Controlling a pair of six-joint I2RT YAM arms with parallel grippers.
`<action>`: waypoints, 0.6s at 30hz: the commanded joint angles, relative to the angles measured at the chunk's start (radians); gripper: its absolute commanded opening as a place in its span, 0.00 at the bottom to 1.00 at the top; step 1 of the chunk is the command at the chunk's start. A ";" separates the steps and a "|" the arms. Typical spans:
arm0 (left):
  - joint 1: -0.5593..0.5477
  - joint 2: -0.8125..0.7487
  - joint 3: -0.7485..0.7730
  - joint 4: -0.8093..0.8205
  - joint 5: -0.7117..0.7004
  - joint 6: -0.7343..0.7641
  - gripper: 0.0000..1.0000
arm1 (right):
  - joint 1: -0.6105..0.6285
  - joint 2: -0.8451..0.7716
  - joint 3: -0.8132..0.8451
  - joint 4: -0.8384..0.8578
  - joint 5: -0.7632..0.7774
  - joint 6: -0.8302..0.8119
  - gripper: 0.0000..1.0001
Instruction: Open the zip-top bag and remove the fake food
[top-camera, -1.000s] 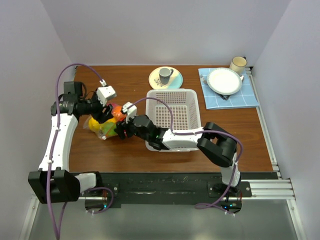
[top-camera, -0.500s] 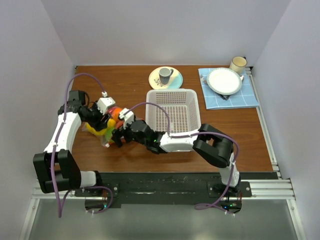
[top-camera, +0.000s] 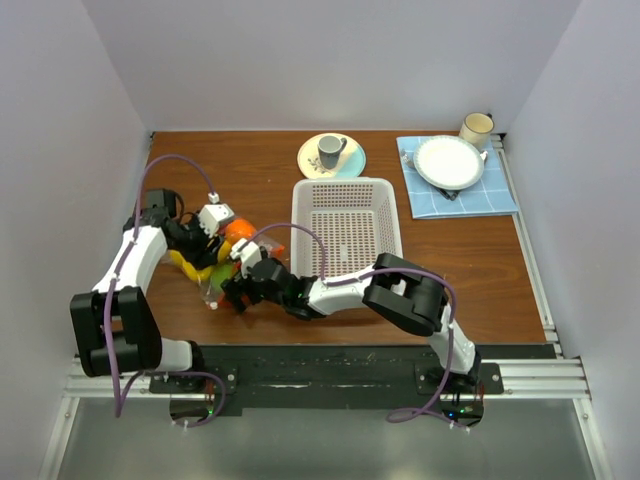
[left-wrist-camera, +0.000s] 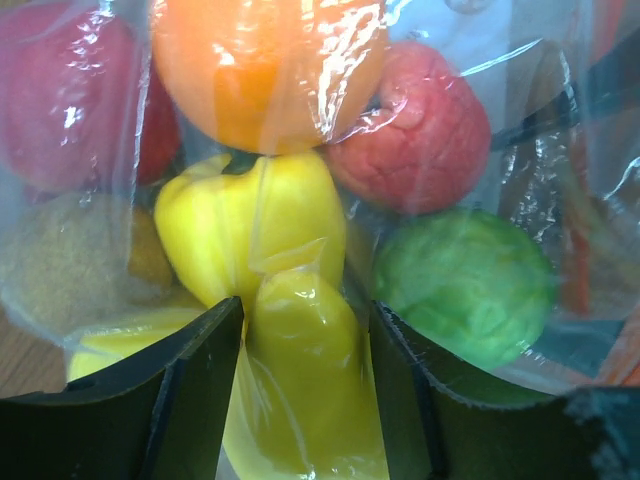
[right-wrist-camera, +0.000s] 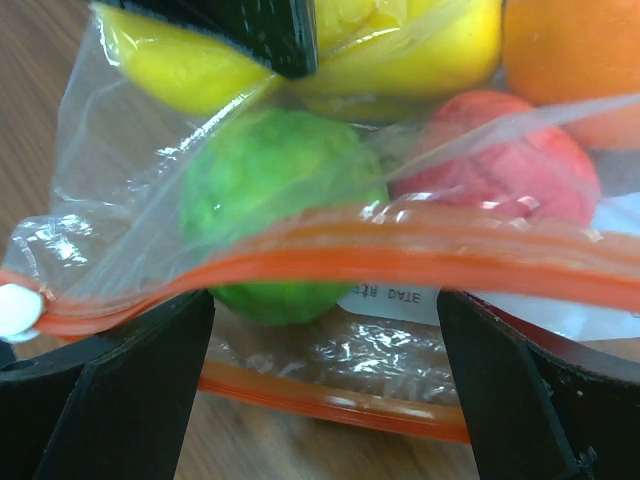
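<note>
Wooden table (top-camera: 480, 270) between pale walls; your two arms meet over the zip-top bag (top-camera: 212, 278) at its left side.
The bag lies left of the white basket (top-camera: 345, 188) with the fake food (top-camera: 238, 232) inside it. Behind the basket sits a saucer with a grey cup (top-camera: 331, 154), and at far right a blue cloth (top-camera: 500, 200) with a white plate (top-camera: 449, 162) and a mug (top-camera: 476, 128). Your left arm bends in from the left edge, and the left gripper (left-wrist-camera: 305, 330) pinches a yellow piece (left-wrist-camera: 300, 370) through the film. Your right arm stretches low across the basket front. The right gripper (right-wrist-camera: 325, 310) is spread wide, and the orange zip strip (right-wrist-camera: 330, 262) runs across between its fingers.
</note>
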 joint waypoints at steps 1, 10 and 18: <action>-0.015 0.038 -0.082 -0.012 0.040 0.022 0.57 | 0.013 0.008 0.076 0.007 0.022 -0.012 0.99; -0.033 0.021 -0.149 0.005 0.003 0.042 0.57 | 0.026 0.010 0.094 0.019 0.005 -0.009 0.99; -0.076 0.007 -0.162 -0.021 0.040 0.019 0.57 | 0.026 0.077 0.140 -0.016 0.016 -0.021 0.99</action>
